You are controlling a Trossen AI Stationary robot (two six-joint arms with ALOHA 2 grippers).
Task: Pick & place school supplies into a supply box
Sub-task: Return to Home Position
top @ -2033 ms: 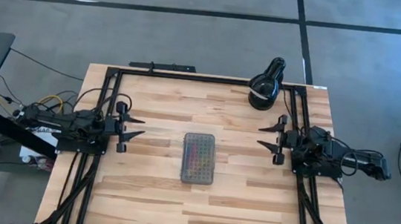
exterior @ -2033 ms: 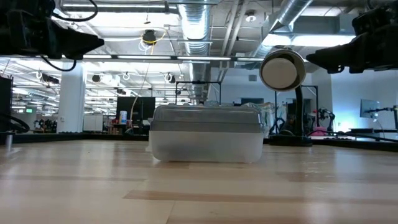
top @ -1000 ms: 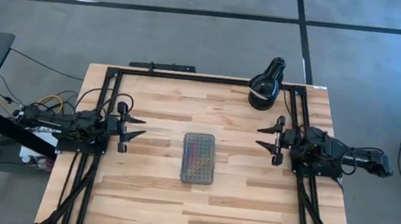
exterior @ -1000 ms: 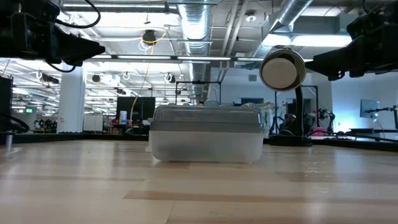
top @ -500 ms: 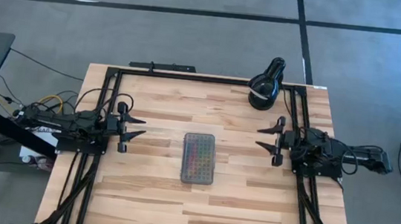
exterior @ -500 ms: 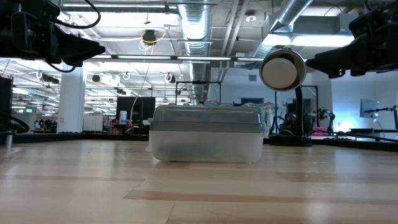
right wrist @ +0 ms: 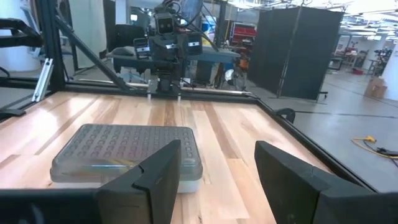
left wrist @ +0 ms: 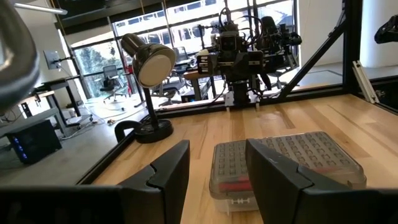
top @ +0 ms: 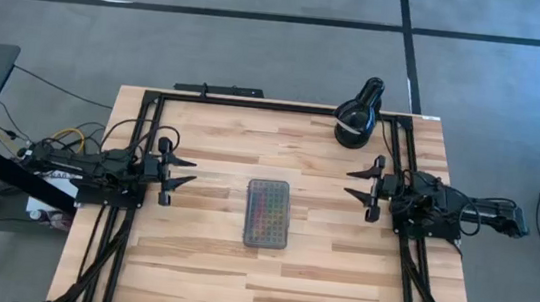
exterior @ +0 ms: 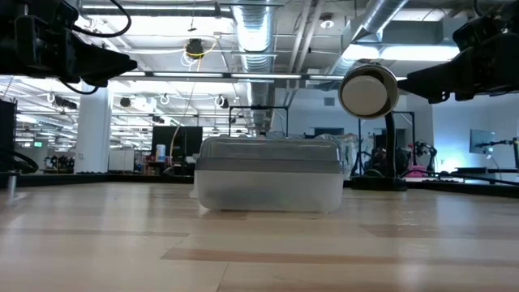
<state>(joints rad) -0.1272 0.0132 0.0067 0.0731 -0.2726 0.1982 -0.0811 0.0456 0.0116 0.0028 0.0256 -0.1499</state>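
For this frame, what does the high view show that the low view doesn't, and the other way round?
Only the high view: both arms whole, the left gripper and right gripper open at opposite sides of the table, and coloured school supplies showing through the lid of the supply box. Only the low view: the supply box from the side, its lid down on the base, and ceiling ducts in the room behind. Both: the supply box alone mid-table, the black lamp at the far edge, and neither gripper touching the supply box.

Light wooden table (top: pixel 209 255), black desk lamp (top: pixel 358 117) at its far right corner
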